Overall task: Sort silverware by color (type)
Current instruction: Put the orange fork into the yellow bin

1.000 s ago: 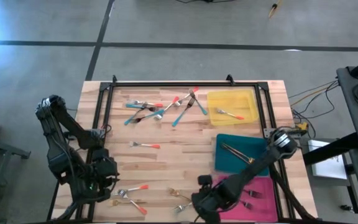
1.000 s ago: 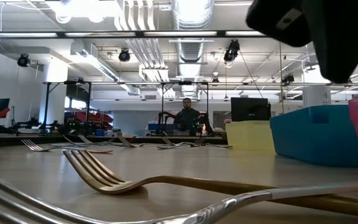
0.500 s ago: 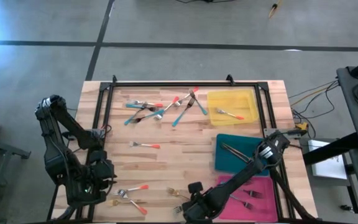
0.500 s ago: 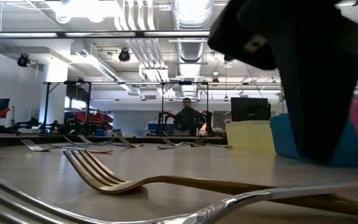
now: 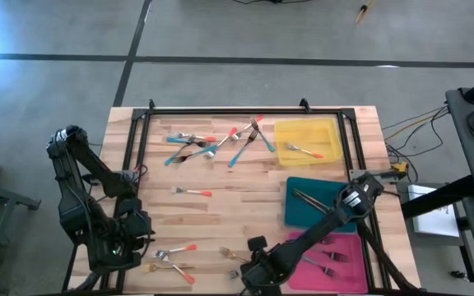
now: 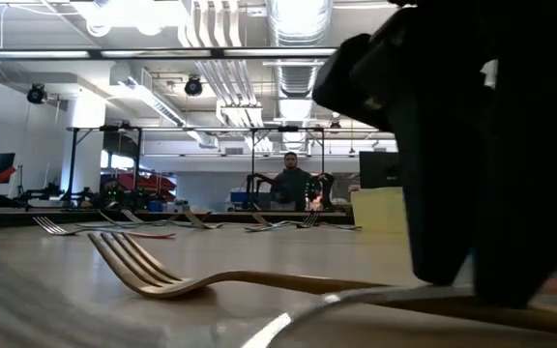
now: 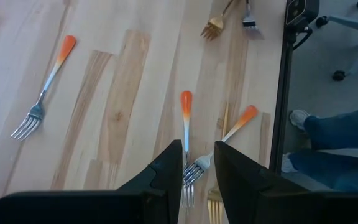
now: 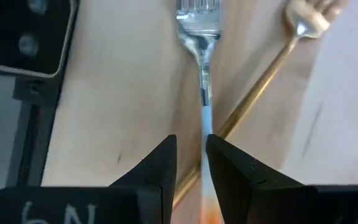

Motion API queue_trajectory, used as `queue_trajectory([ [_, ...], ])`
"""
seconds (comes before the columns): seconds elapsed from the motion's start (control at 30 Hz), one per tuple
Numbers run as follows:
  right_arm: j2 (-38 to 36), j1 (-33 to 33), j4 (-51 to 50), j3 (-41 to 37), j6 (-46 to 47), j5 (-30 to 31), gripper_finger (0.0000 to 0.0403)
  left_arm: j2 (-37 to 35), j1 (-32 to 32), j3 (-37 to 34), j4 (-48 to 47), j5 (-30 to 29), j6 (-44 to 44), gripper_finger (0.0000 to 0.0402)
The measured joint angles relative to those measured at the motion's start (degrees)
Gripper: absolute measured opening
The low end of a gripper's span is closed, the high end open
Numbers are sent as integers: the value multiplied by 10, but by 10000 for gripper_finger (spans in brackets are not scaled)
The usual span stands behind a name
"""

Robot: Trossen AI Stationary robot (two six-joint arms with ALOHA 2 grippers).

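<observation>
Silverware lies scattered on the wooden table [image 5: 245,185]. My right gripper [image 5: 243,271] is down at the near edge, open. Its fingers stand on either side of a fork [image 8: 199,37] with a silver head and an orange-ended handle. A gold fork [image 8: 272,68] lies slanted beside it, and the low view shows it on its tines [image 6: 162,280]. My left gripper [image 7: 197,162] hovers open at the near left, above two orange-handled forks [image 7: 185,124]. More forks lie in a far group [image 5: 220,140], and one [image 5: 194,191] lies at mid-table. My right gripper comes from above, pointing steeply down, with one finger on each side of the fork's handle [image 8: 205,118], the fingers across it. In the low view a fingertip [image 6: 443,261] reaches down to the handle. Whether the fingers touch it I cannot tell. The fork lies on the table.
Three trays stand on the right: yellow [image 5: 307,141] with one fork, teal [image 5: 319,204] with two gold utensils, pink [image 5: 332,259] with forks. A black frame [image 5: 142,123] runs around the table. A person [image 6: 291,184] sits far behind, and a person's leg [image 7: 347,143] shows by the table.
My right gripper has moved down and toward the table's left along the near edge, onto the fork beside the gold one. In the low view that fork's tines are still in the near left corner and show blurred, and the gold fork has slid slightly.
</observation>
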Motion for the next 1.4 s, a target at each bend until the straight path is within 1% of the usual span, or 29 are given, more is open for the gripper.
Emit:
queue_trajectory([
  [0.23,0,-10,6,-2,-3,0,84,0,0,0,0,0,-2,76],
  [0.57,-4,-11,10,10,-4,-1,70,0,0,0,-1,0,-3,76],
  [0.9,-4,-17,11,4,-4,1,84,0,0,0,-2,0,2,76],
  [1.07,-4,-24,13,-1,-4,24,89,0,0,0,-2,0,3,76],
  [1.4,-4,-25,15,-5,-4,24,76,0,0,0,-2,0,3,76],
])
